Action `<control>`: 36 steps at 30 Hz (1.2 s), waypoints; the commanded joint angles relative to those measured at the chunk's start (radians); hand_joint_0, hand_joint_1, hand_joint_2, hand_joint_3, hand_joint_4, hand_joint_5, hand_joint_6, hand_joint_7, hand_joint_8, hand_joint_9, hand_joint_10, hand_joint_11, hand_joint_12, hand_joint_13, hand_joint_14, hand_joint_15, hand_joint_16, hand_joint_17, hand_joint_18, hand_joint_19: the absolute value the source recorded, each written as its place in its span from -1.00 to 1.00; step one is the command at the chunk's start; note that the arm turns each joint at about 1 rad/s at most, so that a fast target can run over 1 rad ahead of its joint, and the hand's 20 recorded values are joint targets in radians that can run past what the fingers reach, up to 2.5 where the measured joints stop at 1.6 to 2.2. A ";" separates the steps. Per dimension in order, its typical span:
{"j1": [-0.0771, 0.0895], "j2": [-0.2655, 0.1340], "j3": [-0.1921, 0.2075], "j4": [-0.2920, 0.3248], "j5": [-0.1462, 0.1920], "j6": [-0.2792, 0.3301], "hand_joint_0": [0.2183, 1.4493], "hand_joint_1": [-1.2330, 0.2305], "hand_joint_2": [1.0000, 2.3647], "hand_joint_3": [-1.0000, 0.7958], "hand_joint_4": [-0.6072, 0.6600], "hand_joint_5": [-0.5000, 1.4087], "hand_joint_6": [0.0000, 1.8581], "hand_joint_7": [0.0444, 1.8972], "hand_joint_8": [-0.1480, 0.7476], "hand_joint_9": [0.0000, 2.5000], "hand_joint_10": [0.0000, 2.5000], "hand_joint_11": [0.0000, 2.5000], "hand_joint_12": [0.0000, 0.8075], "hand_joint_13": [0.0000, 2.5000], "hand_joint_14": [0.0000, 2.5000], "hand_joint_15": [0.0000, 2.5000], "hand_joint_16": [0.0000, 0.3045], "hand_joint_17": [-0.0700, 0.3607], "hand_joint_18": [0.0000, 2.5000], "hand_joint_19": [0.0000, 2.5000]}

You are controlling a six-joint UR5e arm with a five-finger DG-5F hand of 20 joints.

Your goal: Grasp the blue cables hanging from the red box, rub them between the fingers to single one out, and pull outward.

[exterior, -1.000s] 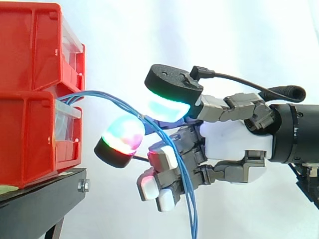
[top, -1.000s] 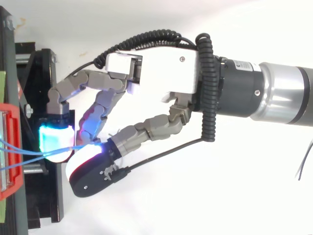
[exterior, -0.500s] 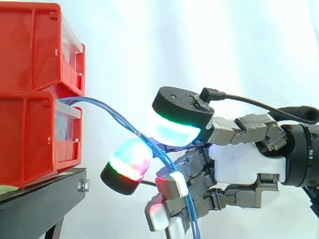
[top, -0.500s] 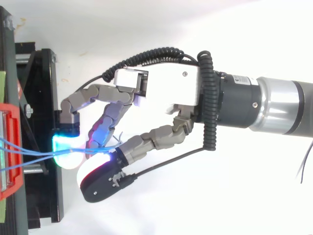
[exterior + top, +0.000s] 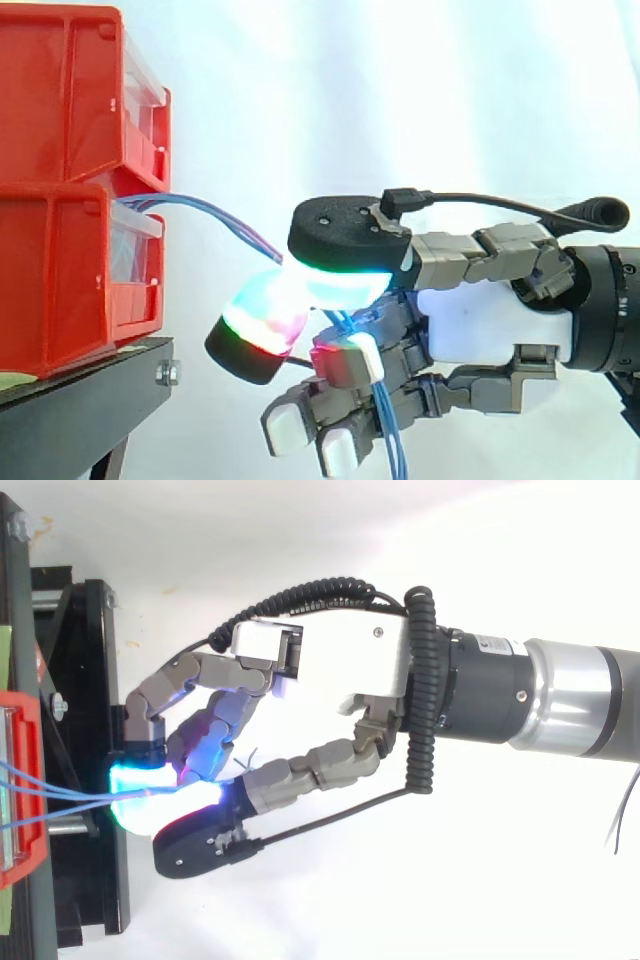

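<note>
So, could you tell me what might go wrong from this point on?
1. Several cables seem pinched together between the fingers, so a pull may drag the bundle, not one.
2. They run to the red bins; a hard pull could shift a bin on the stand.
3. Their loose ends hang through the hand's lower fingers and might snag.

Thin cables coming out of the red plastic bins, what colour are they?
The thin cables are blue, clearest in the side view.
</note>
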 commanded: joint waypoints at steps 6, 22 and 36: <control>0.004 0.000 0.001 0.000 -0.001 0.000 -0.25 -0.56 -0.99 -0.29 0.06 -0.65 -0.02 -0.09 0.01 -0.08 -0.98 -0.16 -0.03 -0.41 -0.98 -0.56 -0.66 -0.14 -0.43 -0.44; -0.001 0.000 0.036 -0.037 -0.005 0.006 -0.43 -0.13 -1.00 -0.44 0.16 -0.63 -0.09 -0.07 0.05 0.01 -0.98 -0.16 0.00 -0.31 -0.98 -0.52 -0.65 -0.12 -0.38 -0.40; -0.016 0.000 0.083 -0.115 -0.012 0.020 -0.46 -0.13 -1.00 -0.42 0.16 -0.63 -0.06 -0.04 0.08 0.01 -0.98 -0.18 0.02 -0.29 -0.98 -0.51 -0.64 -0.11 -0.36 -0.39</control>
